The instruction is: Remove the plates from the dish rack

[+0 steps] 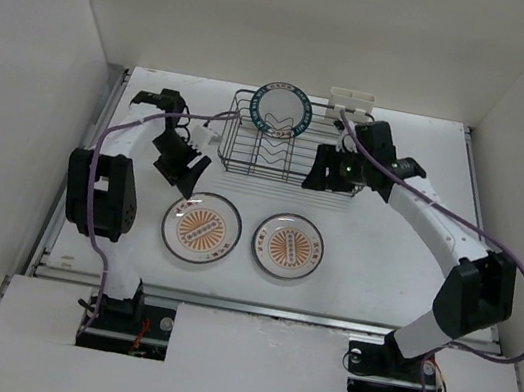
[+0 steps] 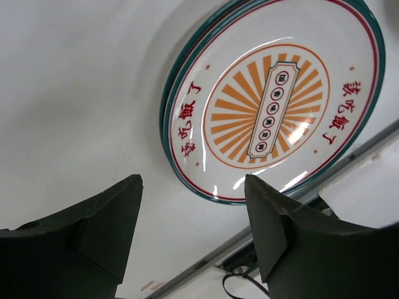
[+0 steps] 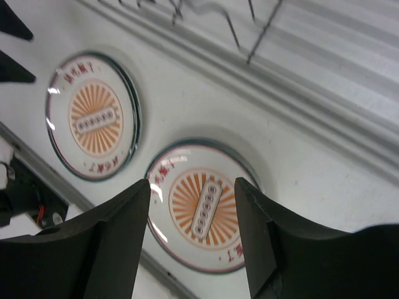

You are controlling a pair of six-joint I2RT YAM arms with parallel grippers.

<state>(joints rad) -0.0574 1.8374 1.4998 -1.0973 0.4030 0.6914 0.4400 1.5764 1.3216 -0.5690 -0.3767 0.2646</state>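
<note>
the left end effector (image 2: 192, 187) hangs spread and empty over a round white plate with orange sunburst centre (image 1: 200, 228) on the white table (image 1: 380, 278). a matching second plate (image 1: 287, 246) lies beside it. behind them, a teal-rimmed plate (image 1: 280, 111) stands upright in the dark wire dish rack (image 1: 289, 160). the right end effector (image 3: 192, 187) is spread and empty at the rack's right end.

plate (image 2: 274, 99) rim: red characters 該吃飯了, twice | centre lettering: too small to read

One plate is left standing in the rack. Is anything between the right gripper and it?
Only the dish rack's own wires. The right gripper sits by its right front corner, and the plate stands upright at the far side, left of centre. From above, nothing visible covers the plate.
</note>
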